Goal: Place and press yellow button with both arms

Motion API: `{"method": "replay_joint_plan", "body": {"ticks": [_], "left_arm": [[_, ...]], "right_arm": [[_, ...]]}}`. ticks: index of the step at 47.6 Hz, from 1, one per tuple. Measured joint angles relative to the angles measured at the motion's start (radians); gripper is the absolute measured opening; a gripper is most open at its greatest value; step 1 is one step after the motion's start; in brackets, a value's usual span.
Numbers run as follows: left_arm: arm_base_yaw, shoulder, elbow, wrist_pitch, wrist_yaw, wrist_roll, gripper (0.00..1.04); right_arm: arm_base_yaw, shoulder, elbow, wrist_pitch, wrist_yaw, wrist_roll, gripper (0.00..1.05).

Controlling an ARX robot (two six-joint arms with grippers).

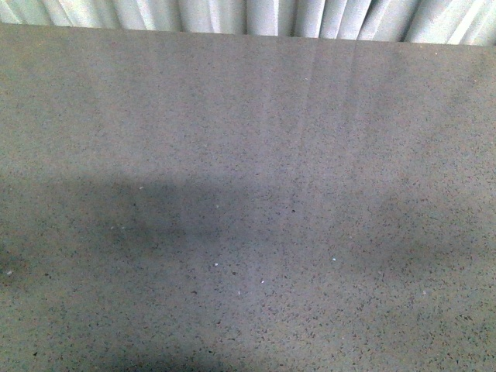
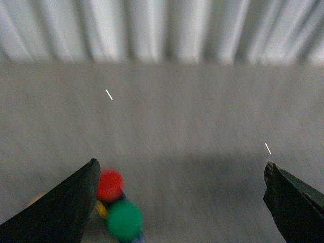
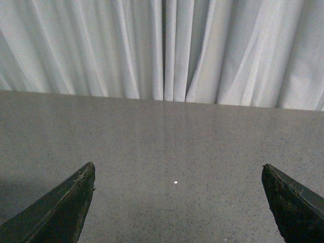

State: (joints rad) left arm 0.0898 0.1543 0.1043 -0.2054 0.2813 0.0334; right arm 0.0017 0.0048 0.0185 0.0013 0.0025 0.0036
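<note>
In the blurred left wrist view, my left gripper is open and empty above the grey speckled table. By one of its fingers lie a red domed button and a green domed button. A small yellow patch shows between them; I cannot tell whether it is the yellow button. My right gripper is open and empty over the bare table. The front view shows only the table, with neither arm nor any button.
A white pleated curtain hangs behind the table's far edge, and it also shows in the left wrist view. Soft shadows lie on the table in the front view.
</note>
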Motion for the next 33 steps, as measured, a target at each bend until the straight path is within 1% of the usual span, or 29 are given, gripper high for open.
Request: {"method": "replay_joint_plan", "body": {"ticks": [1, 2, 4, 5, 8, 12, 16, 19, 24, 33], "left_arm": [[0.032, 0.096, 0.039, -0.038, 0.101, 0.003, 0.96], [0.044, 0.157, 0.055, -0.034, 0.147, 0.007, 0.96], [0.06, 0.291, 0.086, 0.021, 0.212, 0.011, 0.96], [0.066, 0.351, 0.099, 0.064, 0.225, 0.016, 0.96], [0.085, 0.52, 0.132, 0.208, 0.226, 0.032, 0.96], [0.124, 0.735, 0.165, 0.404, 0.182, 0.065, 0.96], [0.156, 0.892, 0.182, 0.536, 0.164, 0.087, 0.96], [0.195, 1.046, 0.188, 0.636, 0.157, 0.098, 0.96], [0.255, 1.18, 0.194, 0.713, 0.166, 0.102, 0.96], [0.356, 1.31, 0.227, 0.792, 0.176, 0.102, 0.96]], "right_arm": [[0.0, 0.0, 0.0, 0.0, -0.004, 0.0, 0.96], [0.0, 0.0, 0.0, 0.0, -0.004, 0.0, 0.96], [0.0, 0.0, 0.0, 0.0, -0.003, 0.0, 0.96], [0.0, 0.0, 0.0, 0.0, -0.003, 0.0, 0.96], [0.0, 0.0, 0.0, 0.0, 0.0, 0.0, 0.96], [0.0, 0.0, 0.0, 0.0, -0.001, 0.0, 0.96], [0.0, 0.0, 0.0, 0.0, -0.001, 0.0, 0.96], [0.0, 0.0, 0.0, 0.0, -0.001, 0.0, 0.96], [0.0, 0.0, 0.0, 0.0, -0.001, 0.0, 0.96], [0.0, 0.0, 0.0, 0.0, -0.001, 0.0, 0.96]]}}
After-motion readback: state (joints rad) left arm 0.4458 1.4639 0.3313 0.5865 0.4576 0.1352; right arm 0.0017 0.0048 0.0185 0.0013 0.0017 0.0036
